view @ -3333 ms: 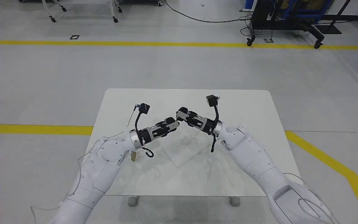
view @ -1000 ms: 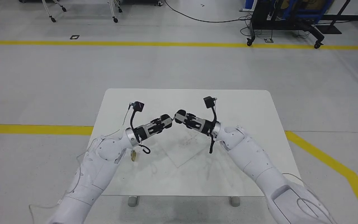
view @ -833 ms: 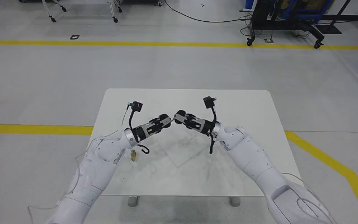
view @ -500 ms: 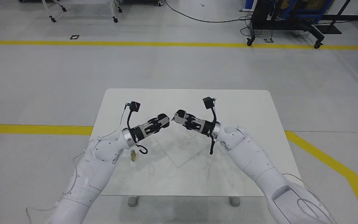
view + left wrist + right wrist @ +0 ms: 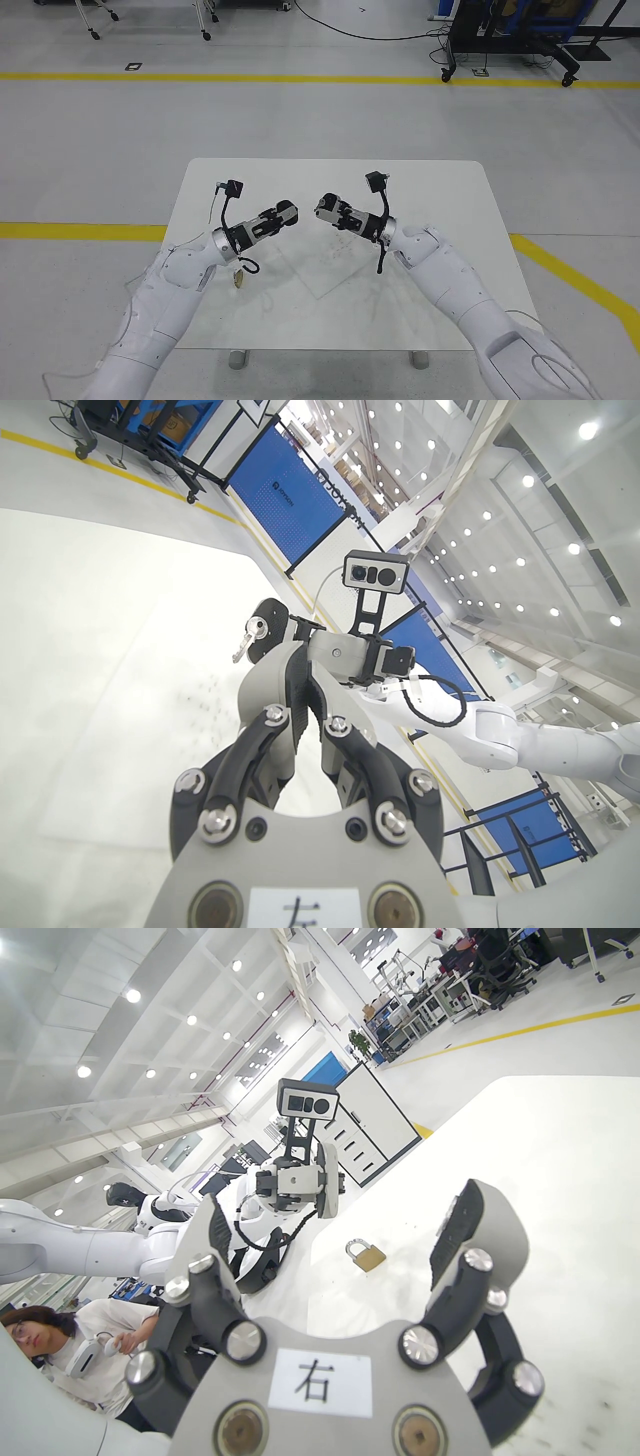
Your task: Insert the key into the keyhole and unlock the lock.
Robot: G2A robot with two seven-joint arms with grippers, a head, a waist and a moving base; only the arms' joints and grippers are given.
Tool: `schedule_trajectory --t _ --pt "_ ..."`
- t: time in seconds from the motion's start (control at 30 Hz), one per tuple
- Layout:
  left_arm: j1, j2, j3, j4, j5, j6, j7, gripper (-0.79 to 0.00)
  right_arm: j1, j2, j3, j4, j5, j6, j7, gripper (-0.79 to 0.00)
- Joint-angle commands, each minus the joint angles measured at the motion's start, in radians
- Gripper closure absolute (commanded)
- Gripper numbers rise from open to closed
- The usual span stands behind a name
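My left gripper (image 5: 287,655) is shut with no key at its tips above the table's middle (image 5: 284,212). My right gripper (image 5: 340,1218) stands open with a small silver key on one finger pad and faces the left one across a small gap (image 5: 322,207). One of its dark pads (image 5: 274,620) shows just behind the key. The brass padlock (image 5: 367,1255) lies flat on the white table, near the front left edge under my left forearm (image 5: 238,279).
The white table (image 5: 440,190) has bare room to the right and at the back. Faint scuff marks sit at its middle. A black cable loop hangs under each wrist.
The two grippers met tip to tip 3.3 s ago. Since then my left arm has drawn back to the left, opening a gap, while the right gripper has barely shifted.
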Motion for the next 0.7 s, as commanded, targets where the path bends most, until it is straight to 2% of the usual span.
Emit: schedule_trajectory --t 0.0,0.23,0.33,0.37,0.4,0.67 --pt "0.0 0.001 -0.003 0.002 -0.006 -0.003 -0.004 0.0 0.0 0.001 0.002 -0.001 0.01 0.0 0.006 0.0" --pt "0.0 0.002 -0.002 0.004 -0.015 -0.008 -0.008 0.0 -0.007 0.008 0.017 -0.017 0.04 0.0 0.029 0.0" --pt "-0.002 0.001 0.004 0.006 -0.016 -0.01 -0.012 -0.403 -0.012 0.011 0.022 -0.025 0.05 0.0 0.039 0.0" --pt "-0.003 0.0 0.006 0.007 -0.017 -0.011 -0.014 -0.727 -0.013 0.012 0.024 -0.028 0.054 0.0 0.042 0.0" --pt "-0.005 0.0 0.009 0.008 -0.019 -0.012 -0.016 -0.785 -0.015 0.013 0.025 -0.03 0.057 0.0 0.046 0.0" --pt "-0.013 -0.004 0.032 0.007 -0.007 -0.03 -0.026 -0.785 -0.017 0.013 0.017 -0.033 0.076 0.0 0.08 0.0"
